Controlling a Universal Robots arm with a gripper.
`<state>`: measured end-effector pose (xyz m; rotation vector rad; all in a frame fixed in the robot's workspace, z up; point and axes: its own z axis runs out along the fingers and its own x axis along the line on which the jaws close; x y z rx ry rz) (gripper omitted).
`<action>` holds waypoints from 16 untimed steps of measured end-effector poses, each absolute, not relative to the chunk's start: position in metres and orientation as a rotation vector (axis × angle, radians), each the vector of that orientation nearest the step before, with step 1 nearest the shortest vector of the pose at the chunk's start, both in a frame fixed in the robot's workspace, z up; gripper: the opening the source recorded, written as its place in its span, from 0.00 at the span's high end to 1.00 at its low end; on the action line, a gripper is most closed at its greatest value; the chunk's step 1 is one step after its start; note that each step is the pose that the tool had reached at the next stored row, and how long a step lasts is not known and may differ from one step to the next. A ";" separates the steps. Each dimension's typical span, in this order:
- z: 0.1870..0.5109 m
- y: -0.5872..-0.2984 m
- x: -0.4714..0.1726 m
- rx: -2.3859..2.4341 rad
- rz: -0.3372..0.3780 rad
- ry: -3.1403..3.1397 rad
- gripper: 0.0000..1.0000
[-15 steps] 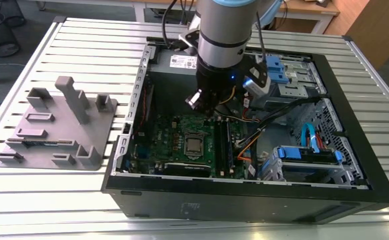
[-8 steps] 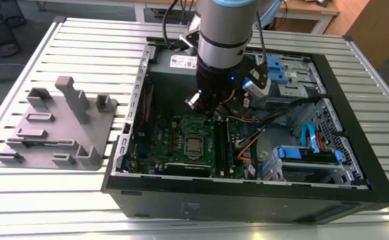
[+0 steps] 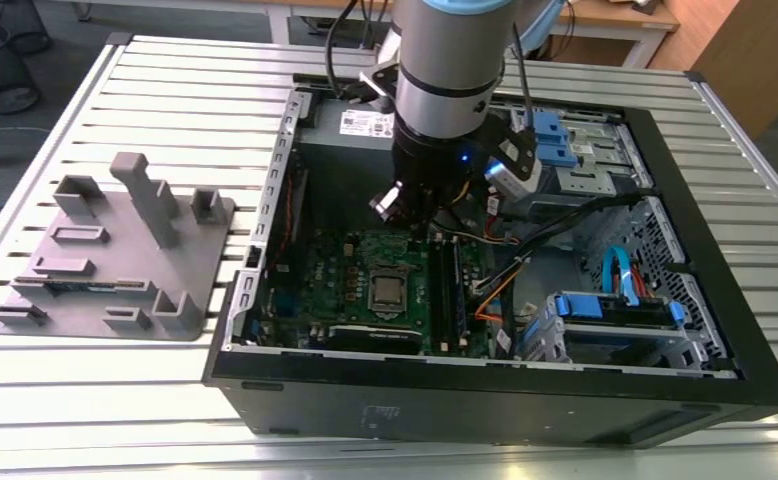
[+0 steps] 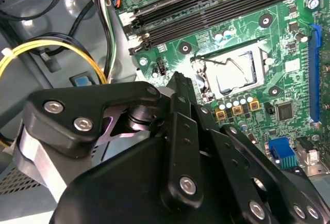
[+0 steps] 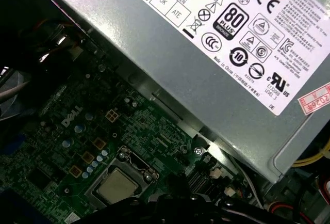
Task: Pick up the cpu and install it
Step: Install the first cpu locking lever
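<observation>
Hovering over the open black computer case [image 3: 709,385], the black gripper [image 4: 178,87] hangs near the green motherboard's metal-framed socket [image 3: 386,288]. It is closed and holds nothing. The small flat silver-topped cpu [image 5: 117,187] appears seated in that socket, so placement looks already made.

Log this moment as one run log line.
arm: over open computer case | gripper: above green circuit board | cpu: in socket
</observation>
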<state>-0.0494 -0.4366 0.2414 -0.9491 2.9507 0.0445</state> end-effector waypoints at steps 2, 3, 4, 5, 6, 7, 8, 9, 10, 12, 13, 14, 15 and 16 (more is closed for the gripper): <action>0.241 -0.437 -0.049 -0.940 0.037 2.955 0.89; 0.240 -0.437 -0.049 -0.936 0.034 2.957 0.89; 0.240 -0.438 -0.049 -0.932 0.030 2.959 0.89; 0.240 -0.438 -0.049 -0.927 0.026 2.961 0.89; 0.240 -0.438 -0.049 -0.923 0.023 2.964 0.89; 0.239 -0.439 -0.049 -0.918 0.021 2.966 0.89; 0.239 -0.439 -0.049 -0.913 0.018 2.968 0.89; 0.239 -0.439 -0.049 -0.908 0.016 2.970 0.89; 0.238 -0.439 -0.049 -0.902 0.014 2.972 0.89; 0.238 -0.440 -0.049 -0.890 0.010 2.976 0.89; 0.237 -0.441 -0.049 -0.884 0.010 2.978 0.89; 0.237 -0.441 -0.049 -0.879 0.009 2.980 0.89; 0.237 -0.442 -0.049 -0.873 0.009 2.981 0.89; 0.237 -0.442 -0.049 -0.867 0.008 2.983 0.89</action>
